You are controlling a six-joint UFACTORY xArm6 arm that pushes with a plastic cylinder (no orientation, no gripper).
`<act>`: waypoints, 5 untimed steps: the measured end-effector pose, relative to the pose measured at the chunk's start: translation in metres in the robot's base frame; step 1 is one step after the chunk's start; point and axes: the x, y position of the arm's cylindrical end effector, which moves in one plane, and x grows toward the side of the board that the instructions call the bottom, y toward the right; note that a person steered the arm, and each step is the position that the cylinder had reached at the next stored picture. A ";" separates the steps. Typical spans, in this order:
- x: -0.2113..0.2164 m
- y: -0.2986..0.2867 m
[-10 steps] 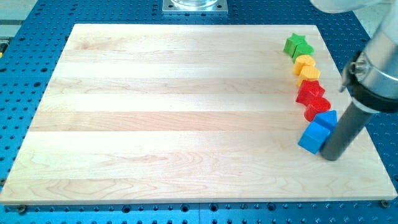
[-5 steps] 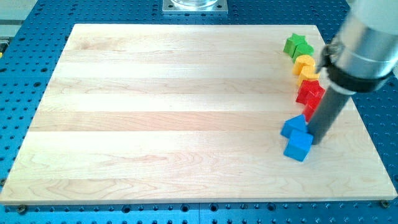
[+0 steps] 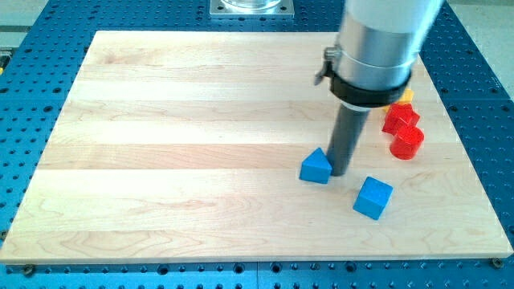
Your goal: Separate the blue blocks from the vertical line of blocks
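My tip [image 3: 339, 172] rests on the wooden board [image 3: 177, 144], touching the right side of a blue triangular block [image 3: 316, 167]. A blue cube [image 3: 373, 197] lies apart, lower right of my tip. At the view's right, two red blocks [image 3: 401, 130] sit close together, one a cylinder [image 3: 406, 142]. A bit of a yellow block [image 3: 405, 98] shows above them, mostly hidden by the arm. The green blocks are hidden behind the arm.
The arm's wide grey body [image 3: 377, 40] covers the board's upper right. A metal mount [image 3: 252, 7] sits at the view's top. A blue perforated table [image 3: 32, 96] surrounds the board.
My tip has swept left, pushing the blue triangular block well left of the line. The blue cube has been left behind lower down. The arm now hides the green and yellow blocks.
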 end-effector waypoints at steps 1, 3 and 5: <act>-0.027 -0.024; 0.015 -0.044; 0.028 -0.085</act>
